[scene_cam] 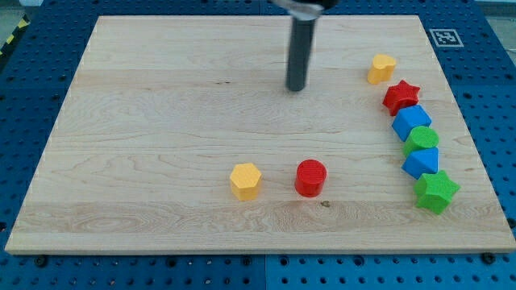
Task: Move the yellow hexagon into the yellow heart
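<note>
Nothing done yet: the hexagon (246, 180) sat near-centre on the bench (145, 121), well apart from the heart (381, 68) far right. My tip (297, 88) hovered far-centre, touching nothing, no end effector fitted.

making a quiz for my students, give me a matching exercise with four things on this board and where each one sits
Things:
1. yellow hexagon
2. yellow heart
3. green star
4. my tip

Places:
A. bottom end of the row at the view's right
B. just left of the red cylinder
C. top end of that row, above the red star
D. upper middle of the board, touching no block

Pairs: 1-B, 2-C, 3-A, 4-D
</note>
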